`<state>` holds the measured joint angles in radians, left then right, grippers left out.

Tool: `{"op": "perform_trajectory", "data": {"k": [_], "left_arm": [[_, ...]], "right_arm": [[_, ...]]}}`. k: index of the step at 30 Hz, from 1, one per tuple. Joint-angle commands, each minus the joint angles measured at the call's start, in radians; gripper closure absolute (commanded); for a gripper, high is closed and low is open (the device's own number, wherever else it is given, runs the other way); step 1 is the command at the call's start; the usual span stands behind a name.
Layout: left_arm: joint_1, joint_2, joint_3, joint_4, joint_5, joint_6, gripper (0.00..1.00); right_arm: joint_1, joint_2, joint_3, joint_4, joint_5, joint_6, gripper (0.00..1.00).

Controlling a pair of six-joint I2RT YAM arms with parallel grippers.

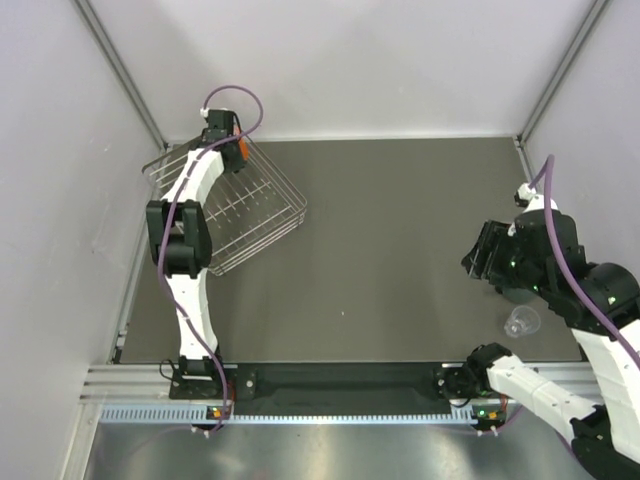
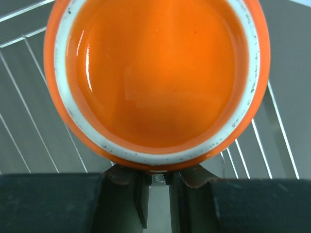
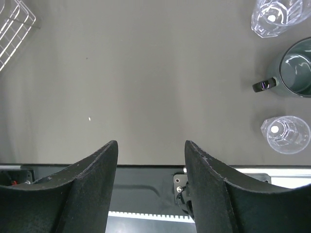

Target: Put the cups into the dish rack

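Shows white shells and black joint housings on left arm (image 1: 188,290) and right arm (image 1: 605,350). Carries a purple cable (image 1: 232,89) along each, looping at 12 o'clock of the left wrist. Ends the right claw (image 3: 150,145) in black curved fingers (image 3: 92,187).

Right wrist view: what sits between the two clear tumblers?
The dark grey cup, upright with its handle pointing left in the image, stands between the upper tumbler and the lower tumbler, touching neither. The right wrist view shows this.
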<state>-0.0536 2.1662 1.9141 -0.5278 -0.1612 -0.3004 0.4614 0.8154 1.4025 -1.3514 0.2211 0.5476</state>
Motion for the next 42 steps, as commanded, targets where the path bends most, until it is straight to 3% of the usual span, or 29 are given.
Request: {"op": "perform_trajectory", "data": {"k": [1,17,37,42], "left_arm": [[0.015,0.01,0.111,0.034,-0.067,-0.009,1.0],[0.031,0.092,0.174,0.025,-0.06,0.001,1.0],[0.032,0.184,0.247,-0.023,-0.087,-0.045,1.0],[0.034,0.196,0.249,-0.027,-0.087,-0.048,0.8]], "right_arm": [[-0.003,-0.024,0.016,-0.068,0.034,0.04,0.43],[-0.001,-0.082,0.0,-0.094,0.055,0.133,0.42],[-0.003,-0.065,0.01,-0.095,0.067,0.132,0.42],[-0.001,-0.059,0.012,-0.094,0.067,0.132,0.42]]}}
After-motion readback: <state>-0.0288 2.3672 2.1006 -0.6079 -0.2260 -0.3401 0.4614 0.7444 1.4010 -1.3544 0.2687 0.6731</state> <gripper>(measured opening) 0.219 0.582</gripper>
